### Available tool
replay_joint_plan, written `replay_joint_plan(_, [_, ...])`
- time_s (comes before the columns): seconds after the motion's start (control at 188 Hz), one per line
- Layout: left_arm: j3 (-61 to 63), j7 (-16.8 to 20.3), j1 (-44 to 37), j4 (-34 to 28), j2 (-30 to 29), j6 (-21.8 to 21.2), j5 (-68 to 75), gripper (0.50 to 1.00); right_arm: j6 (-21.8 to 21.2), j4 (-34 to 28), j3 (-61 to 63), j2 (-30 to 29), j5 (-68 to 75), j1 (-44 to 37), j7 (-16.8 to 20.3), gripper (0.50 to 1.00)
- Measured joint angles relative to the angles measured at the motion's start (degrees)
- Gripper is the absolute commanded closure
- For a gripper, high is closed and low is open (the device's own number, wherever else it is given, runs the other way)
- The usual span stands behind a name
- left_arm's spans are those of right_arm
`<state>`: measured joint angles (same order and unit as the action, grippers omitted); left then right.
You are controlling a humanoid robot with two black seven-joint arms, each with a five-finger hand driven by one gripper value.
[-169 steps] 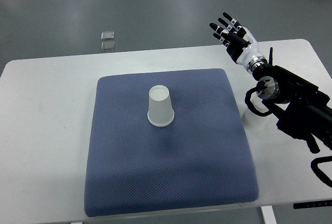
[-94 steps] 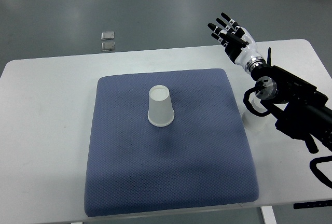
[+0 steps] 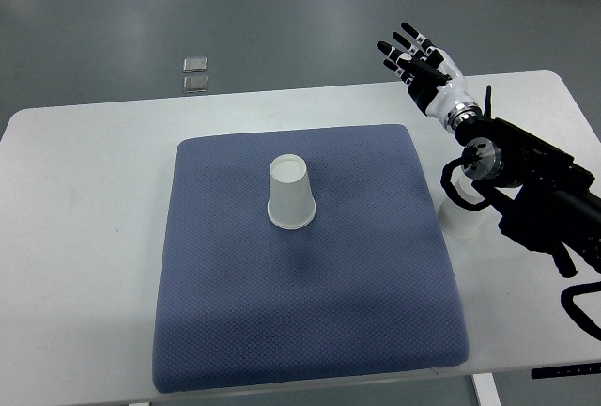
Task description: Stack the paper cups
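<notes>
Fingers [image 3: 406,47] of the right hand [image 3: 424,66] were spread wide apart and held nothing. The hand was up in the air over the far right part of the white table [image 3: 84,190], with its black fingertips pointing away and to the left. Its black arm [image 3: 535,185] came in from the right edge and ran across the right side of the table. Partly hidden under that arm sat a second paper cup [image 3: 460,221], white, on the bare table just beside the right edge of the blue mat [image 3: 310,321]. How that cup stood was hard to tell. The mat was big and square and covered the middle of the table. One white paper cup [image 3: 289,193] stood upside down near the middle of the mat, with its wide mouth down and its small bottom up. It was well apart from the hand. Two small shiny squares [image 3: 196,74] lay on the grey floor past the far edge of the table.
</notes>
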<state>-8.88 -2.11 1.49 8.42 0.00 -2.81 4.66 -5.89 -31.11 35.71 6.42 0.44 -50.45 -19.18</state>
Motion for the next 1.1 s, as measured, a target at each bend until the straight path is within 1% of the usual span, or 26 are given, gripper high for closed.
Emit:
replay_joint_plan(0.287, [0.00, 0.00, 0.00, -0.04, 0.00, 0.00, 0.00, 0.500, 0.09, 0.00, -0.03, 0.00, -0.09, -0.17, 0.02, 0.589])
replay_joint_plan(0.637, [0.00, 0.01, 0.00, -0.03, 0.00, 0.00, 0.00, 0.500, -0.04, -0.47, -0.91, 1.12, -0.84, -2.73, 0.21, 0.589])
replay_joint_plan(0.887, [0.00, 0.01, 0.01, -0.04, 0.00, 0.00, 0.00, 0.500, -0.63, -0.75, -1.99, 4.44, -3.08, -6.53, 0.65, 0.589])
replay_joint_plan(1.099, [0.00, 0.01, 0.00, -0.02, 0.00, 0.00, 0.00, 0.500, -2.20, -2.27, -9.28, 10.26, -8.32, -10.49, 0.73, 0.589])
